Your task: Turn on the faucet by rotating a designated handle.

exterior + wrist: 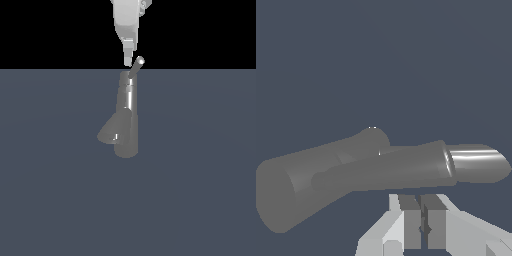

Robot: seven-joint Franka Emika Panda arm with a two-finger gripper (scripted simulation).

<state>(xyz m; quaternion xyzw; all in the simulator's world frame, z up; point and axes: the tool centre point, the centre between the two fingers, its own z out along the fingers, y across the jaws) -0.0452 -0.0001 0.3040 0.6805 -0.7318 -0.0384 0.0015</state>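
We keep our gripper [420,220] nearly closed and empty, pushing the thin, stiff, slippery grey metal rod handle [136,67] near its tip at one o'clock.

exterior view: high, set back from faucet [125,120], looking down at slant, whole faucet mid-frame. wrist view: close above faucet [381,170], gripper [418,220] fingers at edge. shared: faucet body, spout, gripper tip.

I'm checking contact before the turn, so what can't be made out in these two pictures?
- Whether the hand touches the handle: exterior view, they overlap.
- The arm above the hand: cut off by the exterior view's top edge.
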